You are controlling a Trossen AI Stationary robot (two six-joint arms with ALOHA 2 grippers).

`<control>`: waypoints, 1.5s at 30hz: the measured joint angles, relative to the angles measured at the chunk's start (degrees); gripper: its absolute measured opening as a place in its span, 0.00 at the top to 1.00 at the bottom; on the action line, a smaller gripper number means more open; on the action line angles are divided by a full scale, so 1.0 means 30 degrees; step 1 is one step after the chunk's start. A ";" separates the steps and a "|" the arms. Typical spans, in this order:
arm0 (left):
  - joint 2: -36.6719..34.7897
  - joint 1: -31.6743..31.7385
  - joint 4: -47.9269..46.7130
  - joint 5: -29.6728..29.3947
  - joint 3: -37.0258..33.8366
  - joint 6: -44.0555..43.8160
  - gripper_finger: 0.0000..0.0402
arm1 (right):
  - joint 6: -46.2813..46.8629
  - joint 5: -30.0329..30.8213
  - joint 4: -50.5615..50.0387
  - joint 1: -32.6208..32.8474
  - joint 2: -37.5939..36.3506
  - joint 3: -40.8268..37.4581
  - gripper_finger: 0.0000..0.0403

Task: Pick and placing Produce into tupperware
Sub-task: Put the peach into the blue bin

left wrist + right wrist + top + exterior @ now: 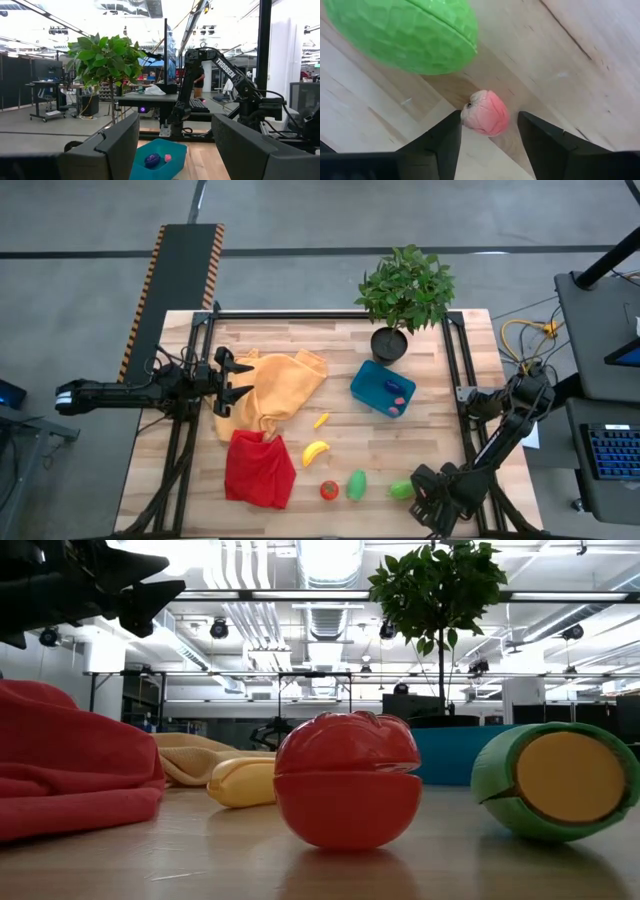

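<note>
One text can be read: "TROSSEN", printed in white caps along the forearm link of the right arm (227,70), as seen in left wrist view. No other labels or nos. legible.

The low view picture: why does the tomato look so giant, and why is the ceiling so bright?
In the low view, the red tomato sits close to the table-level camera, so it looms large; ceiling lights glare white behind it. In the high view, the same tomato looks tiny.

Left gripper (240,382) raised, jaws apart, right gripper (418,492) low, jaws apart
</note>
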 joint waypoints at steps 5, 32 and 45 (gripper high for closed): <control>0.0007 0.0000 -0.0022 0.0000 0.0000 0.0000 0.42 | -0.0375 0.0071 -0.0035 -0.0029 0.0000 -0.0022 0.56; 0.0000 0.0000 0.0015 0.0000 0.0000 0.0000 0.42 | -0.1423 0.0282 -0.0181 -0.0094 -0.0099 -0.0095 0.77; 0.0007 0.0007 0.0000 -0.0007 0.0000 0.0000 0.42 | -0.1930 0.0712 -0.1582 -0.0210 -0.0860 -0.0109 0.77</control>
